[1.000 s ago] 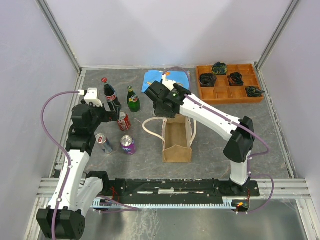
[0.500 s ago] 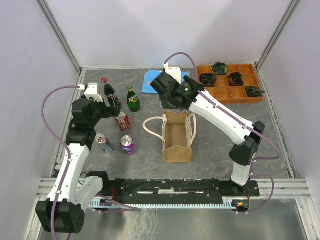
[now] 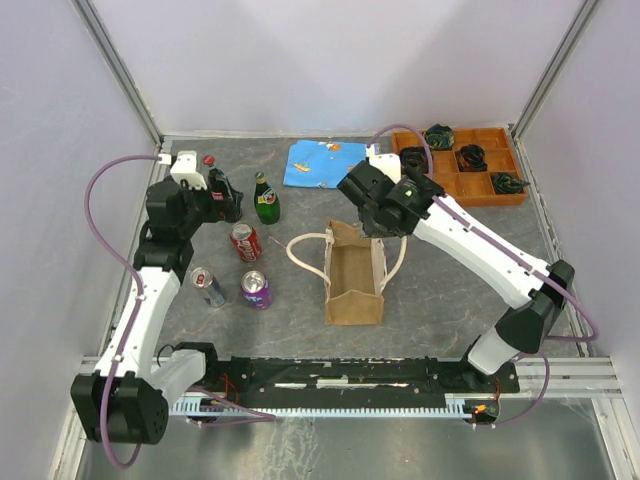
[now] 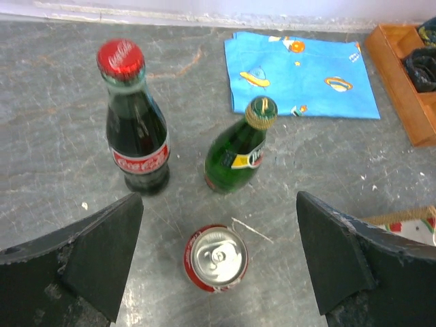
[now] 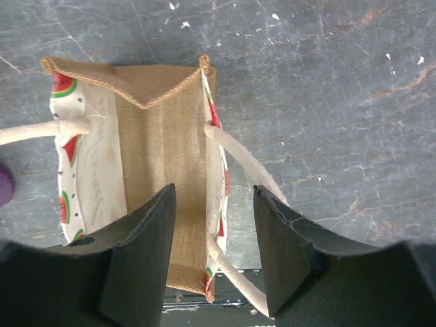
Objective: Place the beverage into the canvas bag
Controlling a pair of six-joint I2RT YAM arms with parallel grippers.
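Reaching for a drink, the empty, wide-open left fingers [image 4: 102, 252] must next grip the cola bottle [image 4: 136, 136]; the right fingers [image 5: 143, 252] gape empty over the bag [image 5: 157, 88].

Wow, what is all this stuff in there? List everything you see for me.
canvas bag: one, tan with white rope handles, mid-table, mouth open
cola bottle: one, dark with red cap, far left
green bottle: one, green, beside the cola bottle
cans: three, near left: red can, purple can, silver-blue can
cloth: one, blue patterned, far middle
tray: one, orange, far right, holding four dark bundles
table: one, grey, under everything
left gripper: one, black, open, by the bottles and red can
right gripper: one, black, open, above the bag
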